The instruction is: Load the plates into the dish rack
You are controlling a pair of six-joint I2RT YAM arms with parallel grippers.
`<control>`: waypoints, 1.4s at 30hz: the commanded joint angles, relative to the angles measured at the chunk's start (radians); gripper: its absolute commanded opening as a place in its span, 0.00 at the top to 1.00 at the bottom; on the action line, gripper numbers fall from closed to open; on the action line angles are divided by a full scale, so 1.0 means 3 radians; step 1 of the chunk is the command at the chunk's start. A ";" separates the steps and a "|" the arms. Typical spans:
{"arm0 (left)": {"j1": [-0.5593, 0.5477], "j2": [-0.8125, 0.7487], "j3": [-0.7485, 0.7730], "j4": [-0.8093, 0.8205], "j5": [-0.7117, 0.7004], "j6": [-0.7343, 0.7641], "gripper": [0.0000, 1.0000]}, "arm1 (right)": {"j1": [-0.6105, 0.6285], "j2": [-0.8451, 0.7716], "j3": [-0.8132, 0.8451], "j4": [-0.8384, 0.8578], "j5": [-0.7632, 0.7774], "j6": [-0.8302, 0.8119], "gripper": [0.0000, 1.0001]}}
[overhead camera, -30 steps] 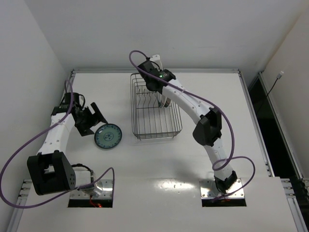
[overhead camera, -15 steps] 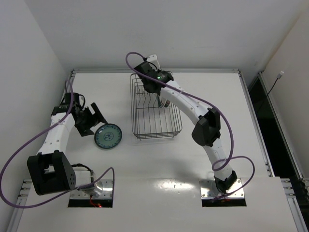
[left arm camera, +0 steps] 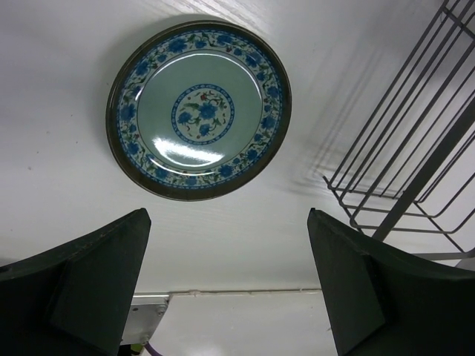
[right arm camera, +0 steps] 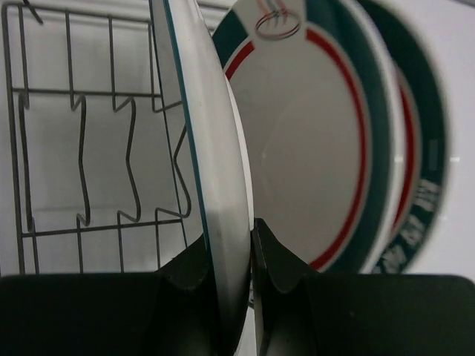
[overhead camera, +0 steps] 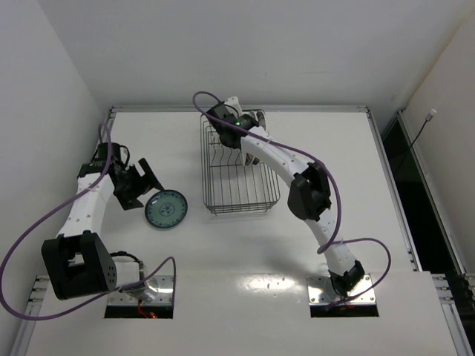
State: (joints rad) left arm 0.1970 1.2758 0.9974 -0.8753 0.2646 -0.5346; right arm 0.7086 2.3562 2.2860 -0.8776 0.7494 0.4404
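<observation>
The right arm is holding its gripper lower than a second ago: its elbow is now sitting closer to the dish rack [overhead camera: 239, 206] and its wrist is hanging over the rack's far end. The left arm and the teal plate [left arm camera: 199, 110] are lying just where they were.

The right arm is reaching in a long arc from its base at the near right, across the table [overhead camera: 356, 170], with the forearm running over the rack's right side. The right gripper [right arm camera: 231, 256] is pinching a pale plate [right arm camera: 215, 148] by its rim, one finger pressing on each face, and is holding it upright and edge-on. Whether that plate is sitting between the prongs cannot be told. Just right of it, two banded plates are standing on edge, the nearer one [right arm camera: 312, 133] facing the held plate and the other [right arm camera: 423, 111] leaning close behind it.

The left arm is bending over the left side of the table, and the left gripper [left arm camera: 226, 222] is hovering with its fingers spread wide, gripping nothing. The teal plate is lying flat on the table just beyond those fingers, left of the rack and apart from it.

A small emblem is showing near the top of the nearer banded plate, and white lettering is running along the other's green band; both are too blurred to read.
</observation>
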 commanded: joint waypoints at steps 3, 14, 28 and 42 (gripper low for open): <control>0.0064 -0.0034 0.0020 -0.0048 -0.0007 0.0069 0.15 | -0.0061 -0.0010 -0.0001 -0.0030 -0.0344 0.0250 1.00; 0.0294 -0.0034 -0.0344 -0.0017 0.0045 0.0069 0.10 | -0.0153 -0.0220 -0.0052 -0.0127 -0.0713 0.0398 0.64; 0.0386 -0.0275 -0.0660 -0.0079 -0.0320 -0.0503 0.01 | -0.0117 -0.1303 -0.0307 -0.0286 -0.0989 0.0337 0.28; 0.0422 -0.0076 -0.2189 0.1685 0.0611 -0.1229 0.08 | -0.0184 -0.2776 -0.2215 0.0164 -0.1491 0.0306 0.28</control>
State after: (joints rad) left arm 0.3222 1.2049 0.4221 -0.6224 0.4557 -0.8635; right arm 0.6624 1.5902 1.6741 -0.8886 0.3336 0.5381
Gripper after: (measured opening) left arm 0.924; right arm 0.718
